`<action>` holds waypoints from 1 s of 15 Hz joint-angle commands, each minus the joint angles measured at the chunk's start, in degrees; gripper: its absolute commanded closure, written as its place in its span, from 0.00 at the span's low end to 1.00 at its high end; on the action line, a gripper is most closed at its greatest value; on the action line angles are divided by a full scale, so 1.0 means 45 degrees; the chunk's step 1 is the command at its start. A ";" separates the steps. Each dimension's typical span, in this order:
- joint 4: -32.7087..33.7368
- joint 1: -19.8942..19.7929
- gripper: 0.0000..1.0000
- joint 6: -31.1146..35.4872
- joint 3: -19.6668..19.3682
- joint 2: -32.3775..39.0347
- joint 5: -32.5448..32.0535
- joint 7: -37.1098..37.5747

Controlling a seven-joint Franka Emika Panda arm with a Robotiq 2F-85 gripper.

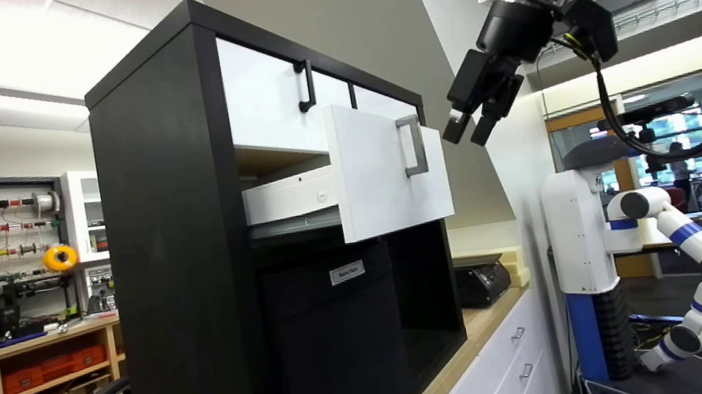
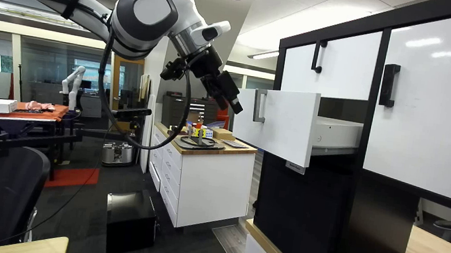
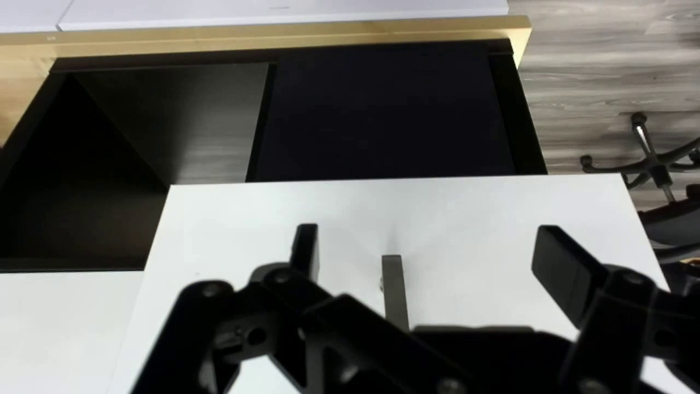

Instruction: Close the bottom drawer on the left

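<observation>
The lower drawer is pulled out of the black cabinet (image 1: pixel 171 248); its white front (image 1: pixel 383 186) stands well out from it in both exterior views (image 2: pixel 287 127). Its grey bar handle (image 1: pixel 415 144) also shows in an exterior view (image 2: pixel 257 104) and upright in the wrist view (image 3: pixel 395 287). My gripper (image 1: pixel 470 128) hangs in front of the drawer front, angled down toward it and apart from it, also seen in an exterior view (image 2: pixel 230 105). In the wrist view its fingers (image 3: pixel 429 246) are spread wide with nothing between the pads; the handle lies beyond, nearer the left finger.
A closed white drawer (image 1: pixel 270 96) with a black handle sits above the open one. A dark labelled box (image 1: pixel 335 334) fills the compartment below. A closed white front (image 3: pixel 60 328) is beside it in the wrist view. A loose cable (image 2: pixel 187 109) hangs from my arm.
</observation>
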 commanded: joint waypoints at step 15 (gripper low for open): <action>-0.0159 -0.0953 0.41 0.4528 0.0311 0.1633 -0.0839 -0.0825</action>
